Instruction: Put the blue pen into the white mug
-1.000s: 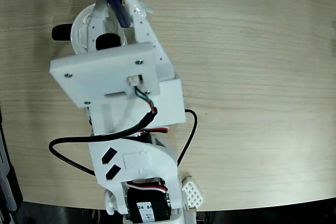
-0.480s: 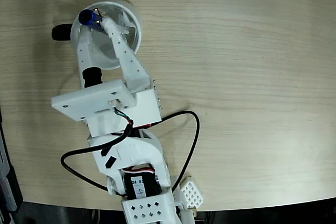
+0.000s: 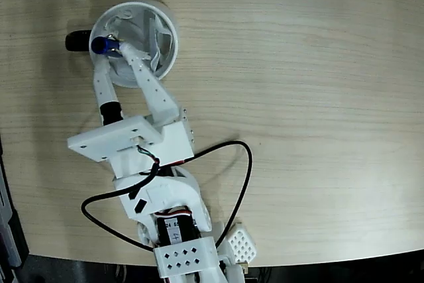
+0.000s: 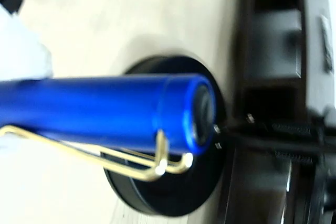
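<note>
Blue pen (image 3: 103, 45), pinched by jaws, stands just inside white mug's (image 3: 169, 31) left rim.

The fixed view looked straight down from well above the table (image 3: 318, 97), taking in the arm (image 3: 152, 164) from its base at the bottom edge to the gripper (image 3: 118, 54) at upper left, over the mug (image 3: 165, 28). The wrist view rode close on the gripper and looked outward along the pen (image 4: 105, 111), which filled most of the width from very near, somewhat blurred. Beyond it lay table surface and dark equipment (image 4: 283, 103) at the right edge. The two views shared the pen (image 3: 103, 45), its capped end, and the wooden tabletop.
</note>
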